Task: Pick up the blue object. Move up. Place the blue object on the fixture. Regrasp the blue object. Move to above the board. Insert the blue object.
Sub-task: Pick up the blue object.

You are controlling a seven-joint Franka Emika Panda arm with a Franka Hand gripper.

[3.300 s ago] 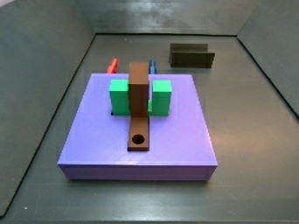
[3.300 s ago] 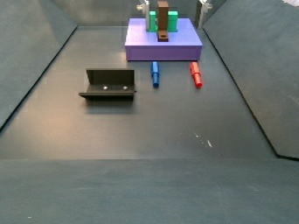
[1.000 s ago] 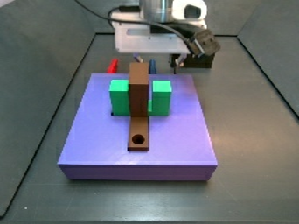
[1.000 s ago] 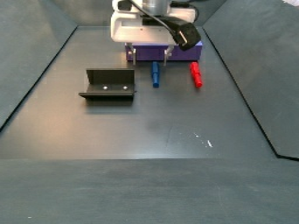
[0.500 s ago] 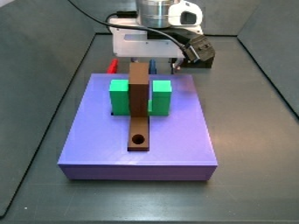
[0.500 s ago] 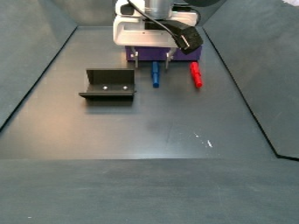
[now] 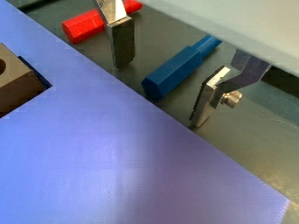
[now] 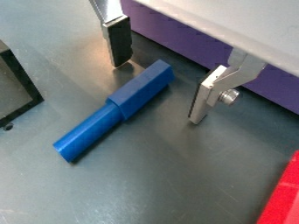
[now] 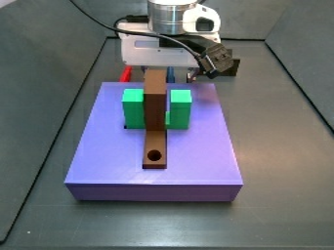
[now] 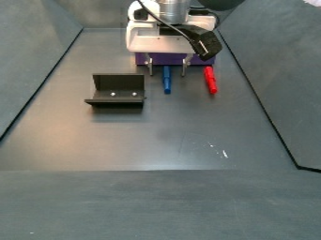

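The blue peg (image 7: 177,66) lies flat on the dark floor beside the lavender board's (image 7: 105,166) edge; it shows in both wrist views (image 8: 115,109) and in a side view (image 10: 166,82). My gripper (image 7: 162,79) is open and low over the peg, with one finger (image 7: 122,42) on each side of its thick end. In one side view the gripper (image 10: 167,66) hangs just behind the board (image 9: 156,146). The fixture (image 10: 115,91) stands left of the peg, partly hidden behind the arm in a side view (image 9: 225,61).
A red peg (image 10: 209,79) lies next to the blue one, also seen in the wrist views (image 7: 84,24). The board carries two green blocks (image 9: 133,107) and a long brown bar (image 9: 155,115) with a round hole. Grey walls (image 10: 51,66) enclose the floor.
The arm came into view and has descended steadily; the gripper now straddles the blue peg's end, lower than half a second ago. The peg has not moved.
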